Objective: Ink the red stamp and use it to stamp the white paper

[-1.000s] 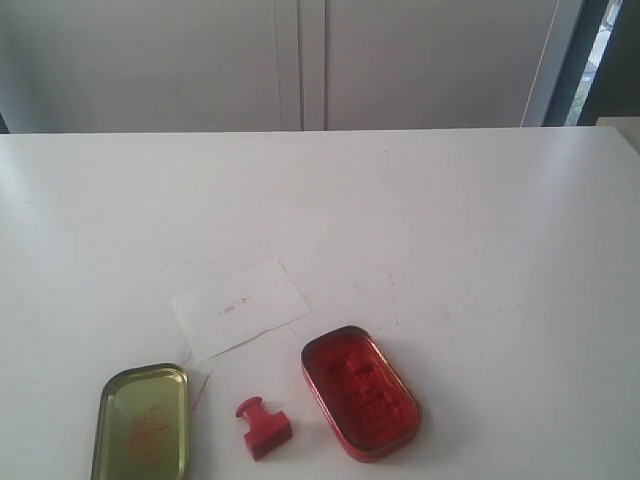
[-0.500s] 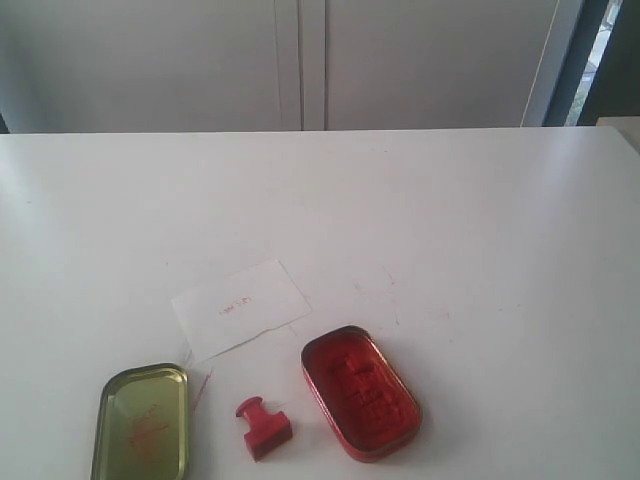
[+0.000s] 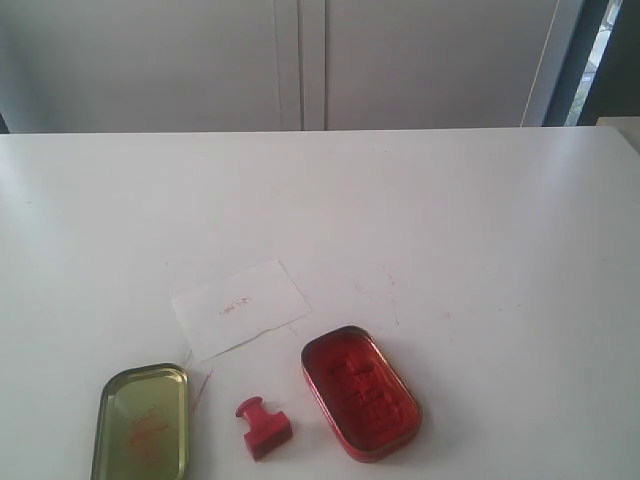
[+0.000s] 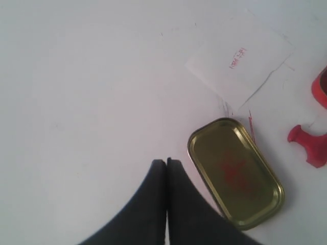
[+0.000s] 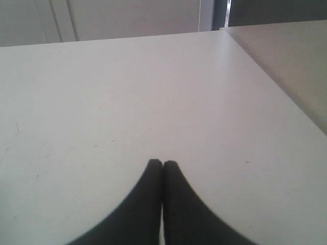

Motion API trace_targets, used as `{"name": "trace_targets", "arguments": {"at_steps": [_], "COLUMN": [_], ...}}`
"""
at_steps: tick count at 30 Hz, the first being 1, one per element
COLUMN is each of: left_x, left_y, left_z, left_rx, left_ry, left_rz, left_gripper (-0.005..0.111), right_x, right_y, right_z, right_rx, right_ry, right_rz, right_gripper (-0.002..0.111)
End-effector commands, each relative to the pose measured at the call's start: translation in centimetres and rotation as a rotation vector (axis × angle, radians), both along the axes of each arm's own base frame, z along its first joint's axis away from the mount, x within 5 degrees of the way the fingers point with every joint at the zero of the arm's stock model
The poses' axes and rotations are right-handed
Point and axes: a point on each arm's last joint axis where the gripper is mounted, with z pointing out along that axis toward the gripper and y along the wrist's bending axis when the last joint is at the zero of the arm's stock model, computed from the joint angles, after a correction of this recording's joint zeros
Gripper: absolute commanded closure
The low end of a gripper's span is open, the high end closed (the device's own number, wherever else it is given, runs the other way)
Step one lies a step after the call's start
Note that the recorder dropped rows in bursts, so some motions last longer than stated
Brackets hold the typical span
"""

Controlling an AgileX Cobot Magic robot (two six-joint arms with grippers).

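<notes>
1. Shut tip to tip and holding nothing at the left pincer [image 4: 166,162], hanging over bare counter [image 4: 76,102] just beside the gold lid [image 4: 235,173]
2. Likewise pressed shut and empty at the right pincer [image 5: 162,163], over bare counter, with none of the things in its view
3. Out past the lid from the left pincer: the red stamp [image 3: 263,425], seemingly lying on its side between the lid and the open ink tin [image 3: 360,392], touching neither
4. Probably light, hard and stiff; likely to skid on the smooth counter if nudged; best taken by the short knobbed handle, keeping off the printing face
5. Small and solid red all over: square block, narrow neck, rounded knob
6. Beyond it, the white paper [image 3: 238,308], flat on the counter near the lid, faint red mark at its middle; thin, apt to slide or lift with a sticky stamp
</notes>
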Motion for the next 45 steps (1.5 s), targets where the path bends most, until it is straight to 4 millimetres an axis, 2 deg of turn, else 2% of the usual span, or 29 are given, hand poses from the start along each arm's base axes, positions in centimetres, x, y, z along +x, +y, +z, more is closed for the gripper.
{"name": "trace_targets", "arguments": {"at_steps": [1, 4, 12, 20, 30, 36, 45], "left_x": [-0.8, -1.3, -4.4, -7.2, -8.6, -9.1, -8.7], "left_y": [0.4, 0.8, 2.6, 3.2, 3.2, 3.2, 3.3], "left_z": [0.1, -0.8, -4.4, -7.9, -10.9, -11.4, -14.7], "left_rx": [-0.017, -0.022, -0.016, 0.002, -0.005, 0.008, 0.026], "left_ry": [-0.086, -0.091, -0.095, -0.219, -0.345, -0.453, -0.388], "left_rz": [0.019, 0.052, 0.195, 0.259, 0.269, 0.261, 0.257], "left_gripper": [0.107, 0.107, 0.107, 0.107, 0.107, 0.107, 0.107], "right_x": [0.0, 0.0, 0.0, 0.0, 0.0, 0.0, 0.0], "right_y": [0.0, 0.0, 0.0, 0.0, 0.0, 0.0, 0.0], "right_z": [0.0, 0.0, 0.0, 0.0, 0.0, 0.0, 0.0], "right_rx": [-0.01, -0.01, -0.01, -0.01, -0.01, -0.01, -0.01], "right_ry": [-0.013, -0.013, -0.013, -0.013, -0.013, -0.013, -0.013], "right_rz": [0.0, 0.0, 0.0, 0.0, 0.0, 0.0, 0.0], "right_gripper": [0.108, 0.108, 0.108, 0.108, 0.108, 0.108, 0.108]}}
